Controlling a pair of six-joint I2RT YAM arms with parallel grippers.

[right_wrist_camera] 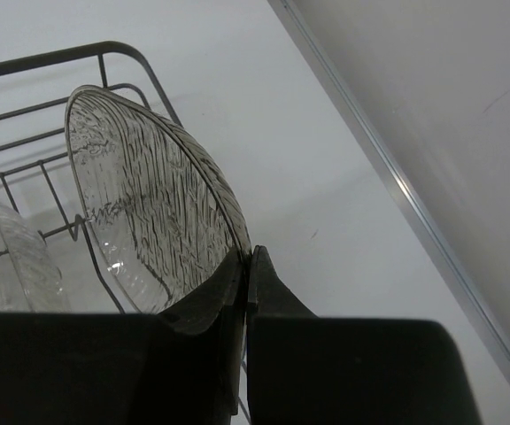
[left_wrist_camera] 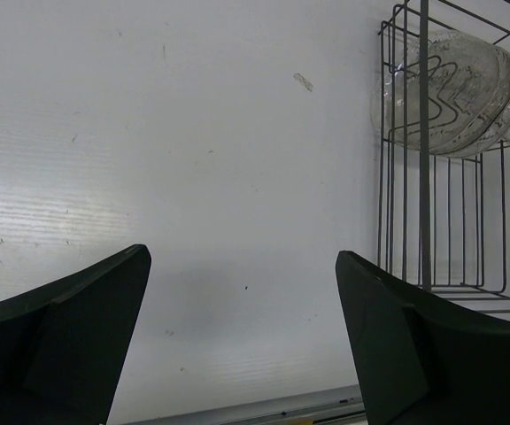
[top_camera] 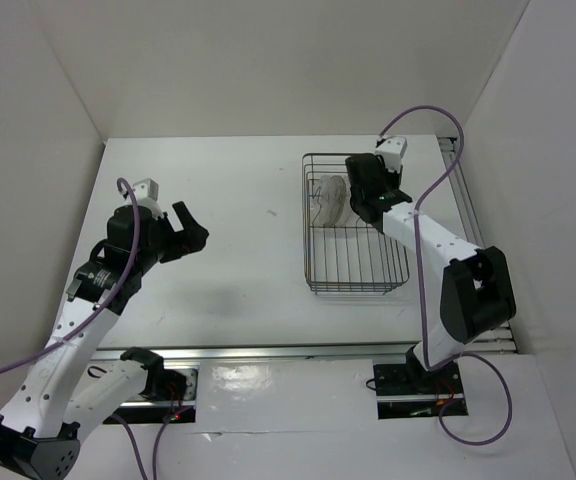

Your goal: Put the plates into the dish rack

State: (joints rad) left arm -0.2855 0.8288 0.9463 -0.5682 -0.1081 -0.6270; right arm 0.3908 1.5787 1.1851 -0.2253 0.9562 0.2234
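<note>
Right gripper (right_wrist_camera: pixel 246 266) pinches a smoky ribbed plastic plate (right_wrist_camera: pixel 149 204) by its five o'clock edge alone, so it may swivel against the dark wire dish rack (right_wrist_camera: pixel 51 55)

White table (top_camera: pixel 248 250); dish rack (top_camera: pixel 358 262) stands far right.

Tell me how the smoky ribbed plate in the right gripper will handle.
The smoky ribbed translucent plastic plate is probably stiff: it shows no sag though held by one edge. Its glossy surface may slip between the fingers of the right gripper. Thin and held on edge, it would likely tip unless the dark wire dish rack props it.
</note>
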